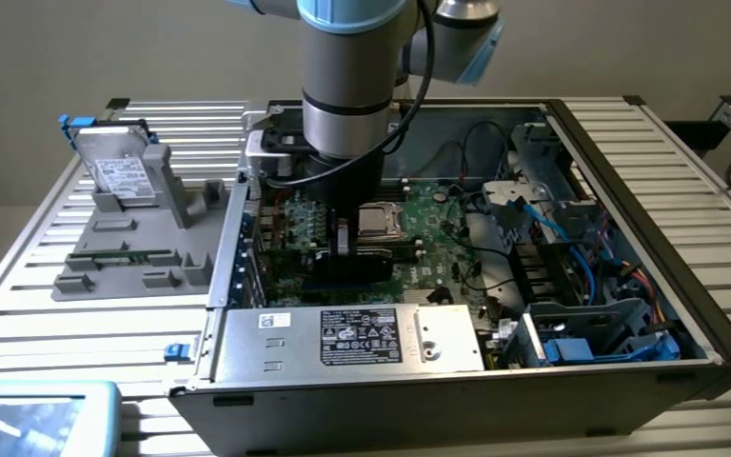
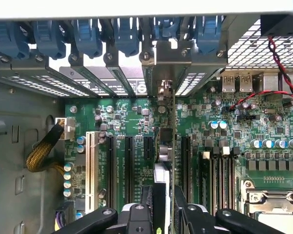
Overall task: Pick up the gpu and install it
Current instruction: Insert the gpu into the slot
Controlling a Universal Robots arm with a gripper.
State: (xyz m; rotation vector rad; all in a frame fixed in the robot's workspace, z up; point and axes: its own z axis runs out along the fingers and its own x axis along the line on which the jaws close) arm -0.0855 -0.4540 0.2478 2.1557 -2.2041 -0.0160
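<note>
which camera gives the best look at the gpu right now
The wrist view: the gpu stands edge-on between the tool's fingers, above the motherboard's slots. In the exterior view it is a dark shape under the arm, partly hidden.

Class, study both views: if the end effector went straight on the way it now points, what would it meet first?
Pointing down into the case, the end effector, shut on the gpu, would press the card onto the motherboard first, likely among its expansion slots; the remaining gap is unclear.
</note>
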